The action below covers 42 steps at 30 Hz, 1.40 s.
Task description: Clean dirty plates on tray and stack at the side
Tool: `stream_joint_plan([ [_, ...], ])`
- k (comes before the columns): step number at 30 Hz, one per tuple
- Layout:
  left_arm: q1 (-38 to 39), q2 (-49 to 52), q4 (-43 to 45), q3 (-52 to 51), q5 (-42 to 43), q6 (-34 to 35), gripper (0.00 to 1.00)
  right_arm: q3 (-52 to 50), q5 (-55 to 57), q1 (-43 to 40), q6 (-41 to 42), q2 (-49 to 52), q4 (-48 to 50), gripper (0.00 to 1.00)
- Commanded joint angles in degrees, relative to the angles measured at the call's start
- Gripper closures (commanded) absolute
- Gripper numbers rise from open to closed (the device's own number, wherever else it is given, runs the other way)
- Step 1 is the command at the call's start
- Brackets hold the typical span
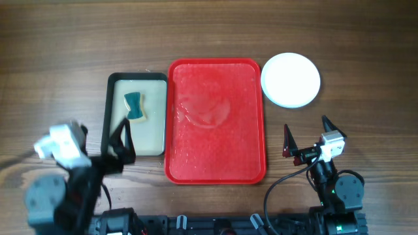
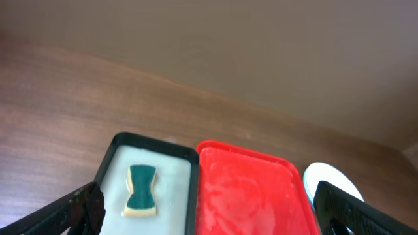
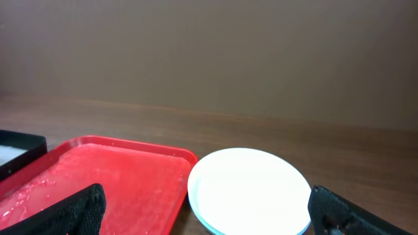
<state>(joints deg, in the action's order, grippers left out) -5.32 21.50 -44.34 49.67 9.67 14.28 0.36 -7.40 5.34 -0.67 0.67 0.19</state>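
Observation:
The red tray (image 1: 215,163) lies in the middle of the table with no plates on it, only wet smears. It also shows in the left wrist view (image 2: 248,189) and the right wrist view (image 3: 111,176). The plates (image 1: 290,79) stand stacked to the right of the tray's far corner, a white one on top with a pale blue rim below (image 3: 251,189). A sliver of the stack shows in the left wrist view (image 2: 330,176). My left gripper (image 1: 122,147) is open and empty over the near end of the black tray. My right gripper (image 1: 307,135) is open and empty, near the stack.
A black-rimmed tray with a beige inside (image 1: 153,117) lies against the red tray's left side and holds a teal and yellow sponge (image 1: 134,106). The sponge also shows in the left wrist view (image 2: 141,190). The table is dark wood.

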Motion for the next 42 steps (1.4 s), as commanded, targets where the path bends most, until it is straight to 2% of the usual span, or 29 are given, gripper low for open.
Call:
stream_joint_plan([
  [1,-0.2,-7.93,0.35,-8.07,-0.33,-0.31,0.0,-0.07,0.63,0.26,0.85,-0.42,0.24,0.0],
  [7,-0.15,-20.13,0.7,-19.08,-0.39,-0.33,0.0,-0.07,0.63,0.26,0.83,-0.42,0.24,0.0],
  [11,-0.02,-21.29,4.98,-23.61,-0.37,-0.33,0.0,-0.07,0.63,0.28,0.83,-0.39,0.24,0.0],
  [13,0.07,-21.29,12.98,-26.51,-0.35,-0.31,0.0,-0.07,0.63,0.26,0.83,-0.39,0.24,0.01],
  [17,0.07,-21.29,39.56,-35.5,-0.2,-0.28,0.0,-0.07,0.63,0.26,0.83,-0.39,0.24,0.0],
  [21,0.07,-21.29,50.21,-40.54,-0.13,-0.28,0.0,-0.07,0.63,0.26,0.83,-0.39,0.24,0.0],
  [31,0.07,-21.29,50.07,-49.0,-0.13,-0.31,0.0,-0.07,0.63,0.28,0.85,-0.39,0.24,0.0],
  [35,0.13,-21.29,40.54,-49.33,-0.2,-0.33,0.0,-0.07,0.63,0.26,0.83,-0.42,0.24,0.0],
  [42,0.11,-21.29,40.68,-49.33,-0.57,-0.5,0.0,-0.07,0.63,0.26,0.83,-0.39,0.24,0.0],
])
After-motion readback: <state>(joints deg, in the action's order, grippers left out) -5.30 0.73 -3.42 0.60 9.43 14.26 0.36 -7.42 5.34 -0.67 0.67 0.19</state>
